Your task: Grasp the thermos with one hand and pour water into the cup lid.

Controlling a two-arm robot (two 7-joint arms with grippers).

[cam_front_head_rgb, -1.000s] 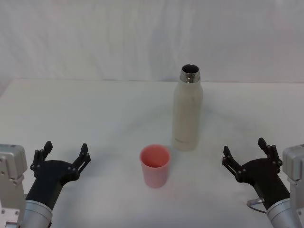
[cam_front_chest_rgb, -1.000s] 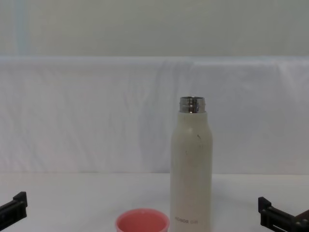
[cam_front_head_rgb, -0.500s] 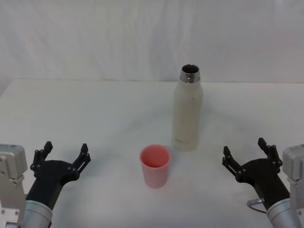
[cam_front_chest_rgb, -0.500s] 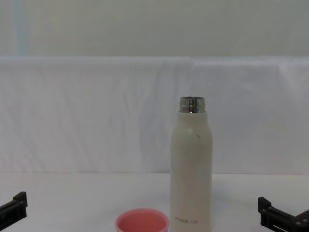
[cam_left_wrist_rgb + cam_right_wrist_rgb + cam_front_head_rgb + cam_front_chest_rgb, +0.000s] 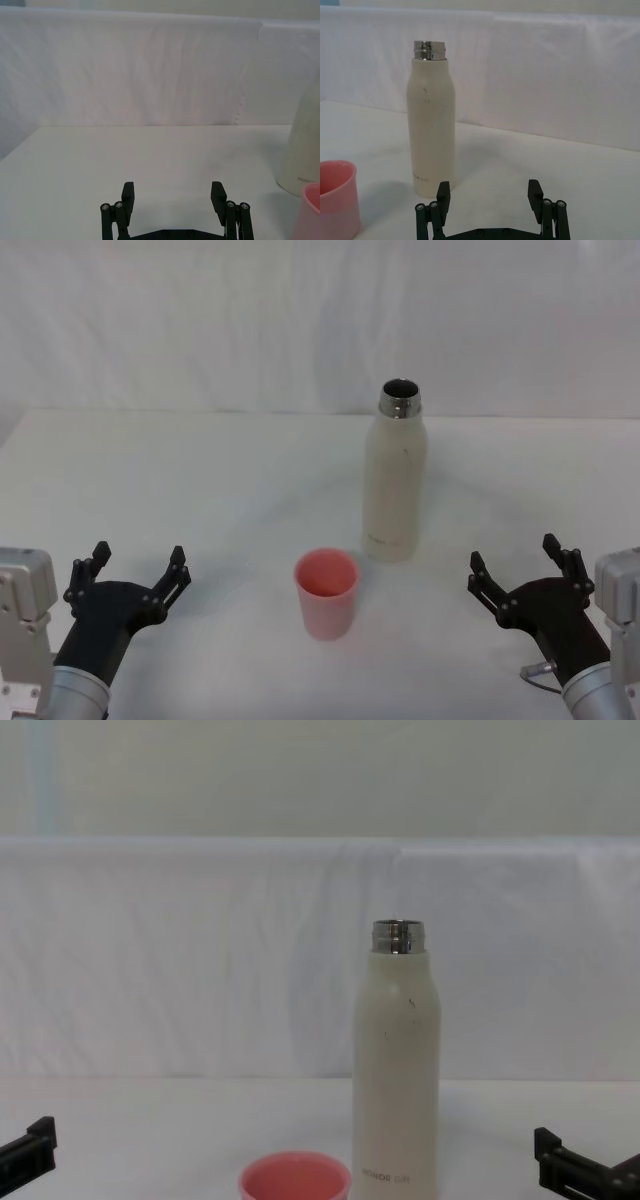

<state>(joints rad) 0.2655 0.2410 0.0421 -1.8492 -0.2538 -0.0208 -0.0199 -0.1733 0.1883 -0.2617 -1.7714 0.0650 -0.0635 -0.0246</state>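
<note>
Table (image 5: 200, 490): flat white surface, matte, spanning the full width of the head view; its far edge meets the backdrop in a straight line. Backdrop (image 5: 200, 960): white cloth hung behind the table, faintly creased in vertical folds; a seam or overlap shows in the left wrist view. Wall (image 5: 300, 770): pale grey-green band above the cloth's top edge. Light: soft, even; faint shadows on the tabletop.

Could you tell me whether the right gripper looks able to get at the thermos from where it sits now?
Probably yes. The right gripper is open, low at the table's near right, and bare tabletop lies between it and the upright thermos. The cup lid stands off to the thermos's near left, out of that path.
</note>
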